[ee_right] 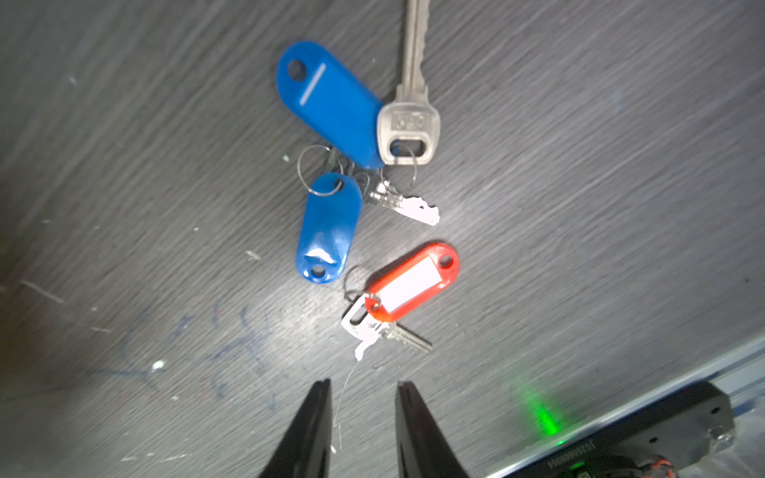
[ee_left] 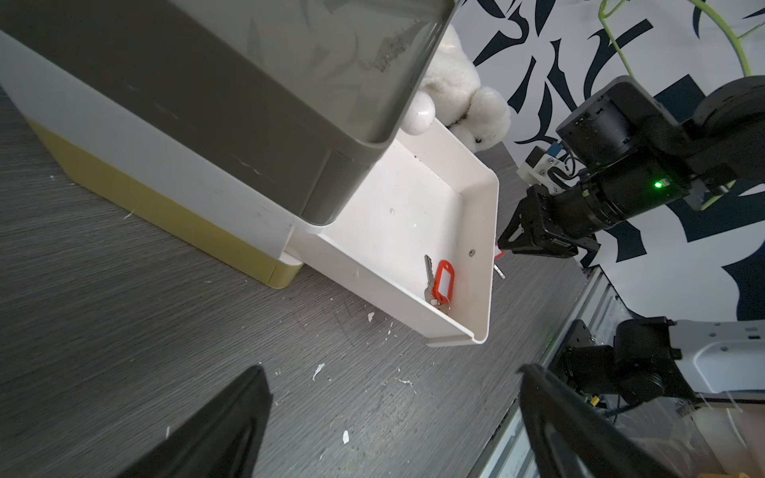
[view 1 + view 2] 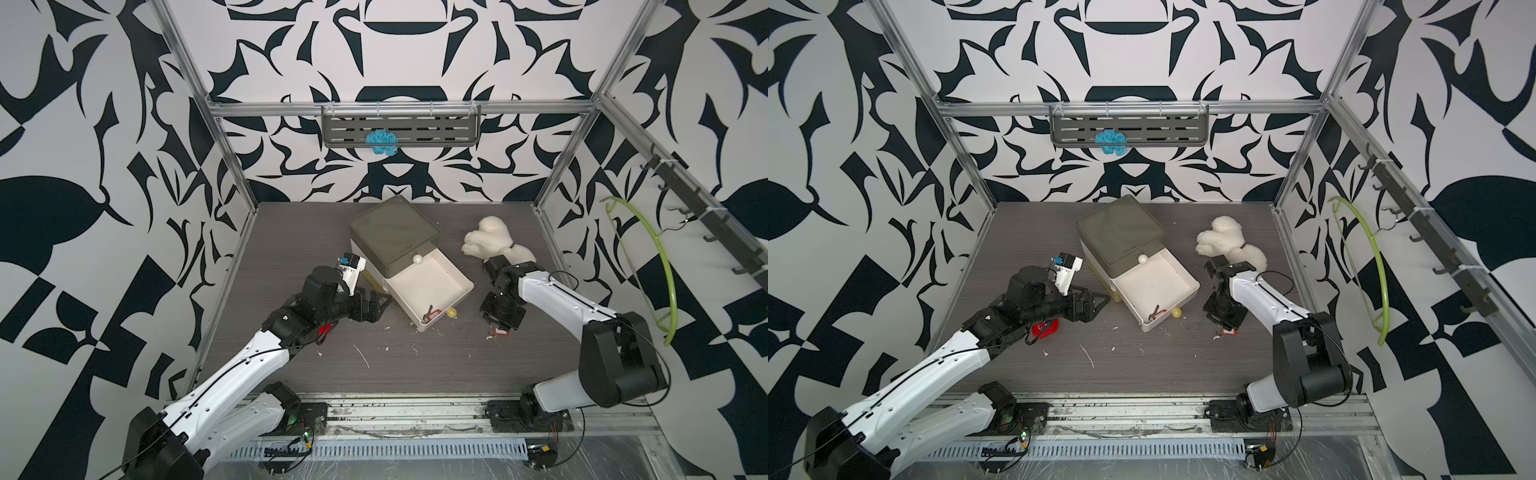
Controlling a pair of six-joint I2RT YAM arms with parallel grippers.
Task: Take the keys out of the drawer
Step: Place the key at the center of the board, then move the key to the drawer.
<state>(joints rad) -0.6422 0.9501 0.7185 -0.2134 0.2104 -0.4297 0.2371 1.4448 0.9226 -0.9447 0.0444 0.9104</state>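
The white drawer (image 3: 469, 286) (image 3: 1196, 286) (image 2: 492, 256) is pulled out of its grey-topped unit. One of the keys, with a red tag (image 2: 442, 283) (image 3: 432, 312) (image 3: 1158, 312), lies in its near corner. More keys lie on the table right of the drawer: a red-tagged key (image 1: 414, 283) and two blue-tagged ones (image 1: 329, 225) (image 1: 331, 103). My right gripper (image 1: 362, 383) (image 3: 498, 320) hovers just above them, jaws a little apart and holding nothing. My left gripper (image 2: 391, 368) (image 3: 384, 301) is wide open and empty, left of the drawer.
A yellow knob sits on the drawer's front. A white plush toy (image 3: 494, 243) lies behind the right arm. A red toy (image 3: 1045, 329) sits under the left arm. A green hanger (image 3: 660, 266) hangs on the right wall.
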